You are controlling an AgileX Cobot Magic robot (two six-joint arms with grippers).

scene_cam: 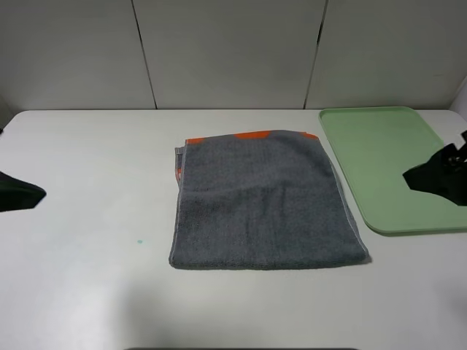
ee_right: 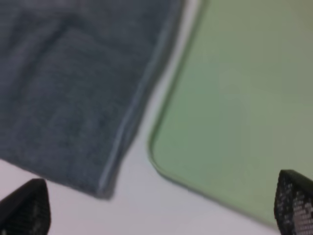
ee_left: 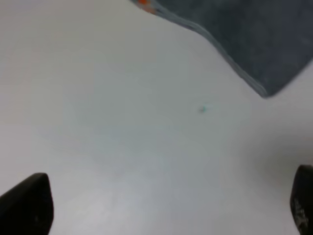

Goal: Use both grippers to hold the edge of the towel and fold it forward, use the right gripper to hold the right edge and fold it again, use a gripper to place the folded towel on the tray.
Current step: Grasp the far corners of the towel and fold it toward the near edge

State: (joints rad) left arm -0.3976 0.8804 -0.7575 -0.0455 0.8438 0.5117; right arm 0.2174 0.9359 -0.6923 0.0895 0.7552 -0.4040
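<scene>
A grey towel (scene_cam: 263, 200) with an orange strip along its far edge lies flat in the middle of the white table. A light green tray (scene_cam: 394, 164) lies right of it, almost touching its right edge. My left gripper (scene_cam: 22, 195) is at the far left, well away from the towel; its wrist view shows the fingers (ee_left: 27, 205) spread wide and empty, with the towel's corner (ee_left: 254, 34) beyond. My right gripper (scene_cam: 438, 176) hovers over the tray's near right part, open and empty. Its wrist view shows the towel's corner (ee_right: 68, 83) beside the tray's corner (ee_right: 244, 98).
A small green speck (scene_cam: 139, 241) marks the table left of the towel; it also shows in the left wrist view (ee_left: 202, 109). A panelled wall (scene_cam: 233, 51) stands behind the table. Bare tabletop (scene_cam: 87, 160) lies left of the towel.
</scene>
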